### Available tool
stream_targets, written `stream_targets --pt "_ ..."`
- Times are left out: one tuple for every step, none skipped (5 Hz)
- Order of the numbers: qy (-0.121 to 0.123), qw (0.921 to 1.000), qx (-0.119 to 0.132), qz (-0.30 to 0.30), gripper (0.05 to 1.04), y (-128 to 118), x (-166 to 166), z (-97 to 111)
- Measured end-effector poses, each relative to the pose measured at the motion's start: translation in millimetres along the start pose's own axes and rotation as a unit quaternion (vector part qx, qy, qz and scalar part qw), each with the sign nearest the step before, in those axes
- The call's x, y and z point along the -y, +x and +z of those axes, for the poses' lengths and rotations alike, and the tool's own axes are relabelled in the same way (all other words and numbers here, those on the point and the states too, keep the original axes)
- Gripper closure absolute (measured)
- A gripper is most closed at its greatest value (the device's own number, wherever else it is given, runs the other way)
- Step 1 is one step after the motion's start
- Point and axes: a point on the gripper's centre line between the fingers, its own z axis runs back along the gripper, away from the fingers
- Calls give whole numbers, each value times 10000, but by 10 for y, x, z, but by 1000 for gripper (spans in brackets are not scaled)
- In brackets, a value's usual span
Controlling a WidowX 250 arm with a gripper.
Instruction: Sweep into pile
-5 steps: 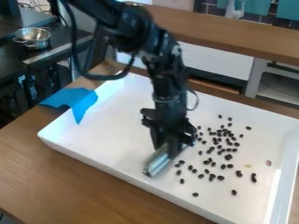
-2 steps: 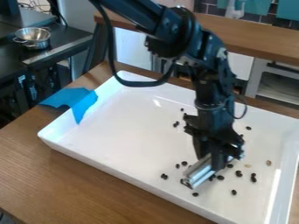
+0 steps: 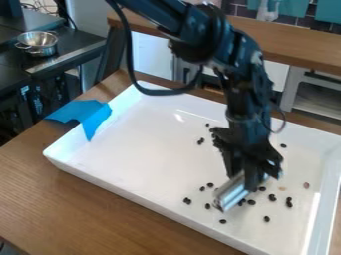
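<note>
In the right half of the white tray, the gripper hangs low, shut on a silvery metal bar that lies slantwise close to the tray floor. Dark beans are scattered around it: a few left of the bar, a small group behind it, and several to its right. One lies near the front wall. A paler bean rests near the tray's right side. The arm and bar hide part of the tray floor behind them.
Blue cloth or tape hangs over the tray's left corner. The tray's raised walls surround the work area on a wooden table. A metal colander stands on a dark counter at the upper left. A wooden ledge runs behind.
The gripper has moved right with the bar, across the spot where many beans lay. Most recently it has shifted only slightly. Fewer beans show, with some now left of the bar.
</note>
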Motion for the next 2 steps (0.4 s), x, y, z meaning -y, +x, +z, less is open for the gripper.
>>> stream_targets --pt "285 9988 132 370 725 100 -514 182" --pt "129 9994 100 301 725 138 -803 395"
